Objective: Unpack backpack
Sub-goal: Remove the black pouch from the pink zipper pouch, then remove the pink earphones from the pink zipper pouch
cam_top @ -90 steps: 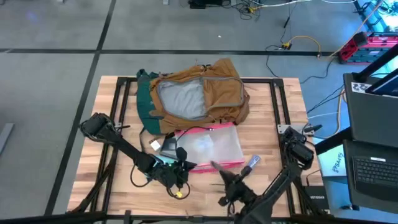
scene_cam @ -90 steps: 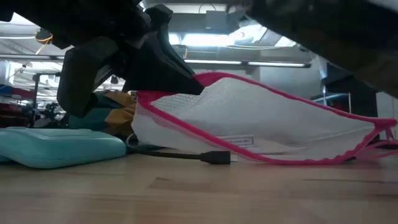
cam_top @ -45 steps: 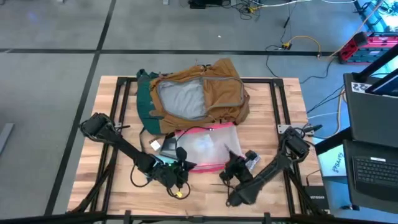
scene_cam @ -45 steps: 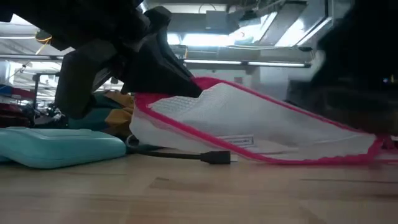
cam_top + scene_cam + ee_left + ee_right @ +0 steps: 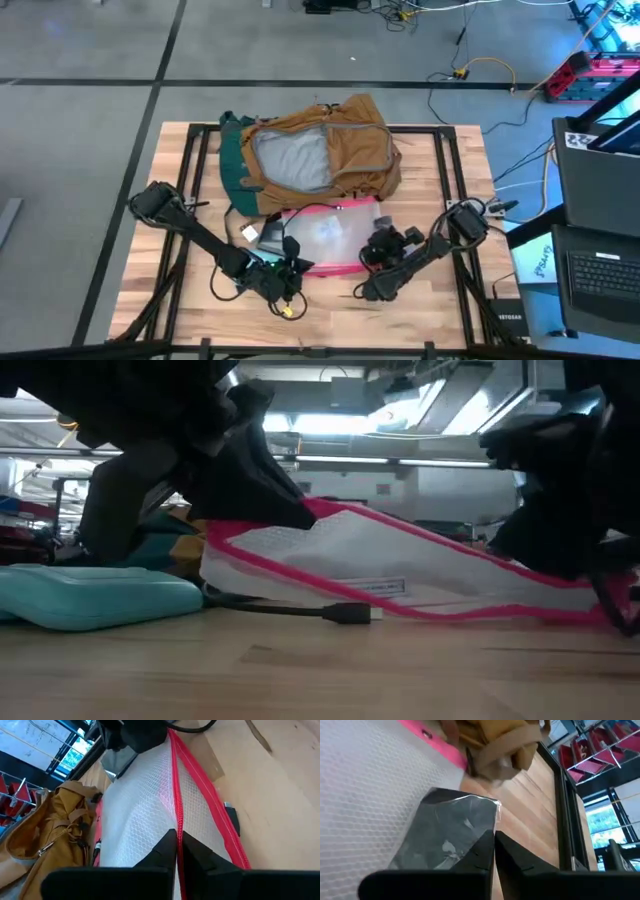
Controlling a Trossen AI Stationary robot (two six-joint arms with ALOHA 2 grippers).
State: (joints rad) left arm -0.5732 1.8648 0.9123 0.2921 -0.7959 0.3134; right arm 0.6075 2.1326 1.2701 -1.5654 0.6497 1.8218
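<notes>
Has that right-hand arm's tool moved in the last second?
Yes. In the high view the right tool has swung up from the table's near edge to the pink-edged pouch, closer to the backpack.

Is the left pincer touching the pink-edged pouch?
Touching. The left wrist view shows the left pincer shut on the pouch's pink zipper edge.

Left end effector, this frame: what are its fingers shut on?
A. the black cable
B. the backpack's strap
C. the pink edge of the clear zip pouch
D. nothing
C: in the left wrist view the left end effector is pinched shut on the pink zipper edge of the clear zip pouch, beside the tan backpack.
</notes>
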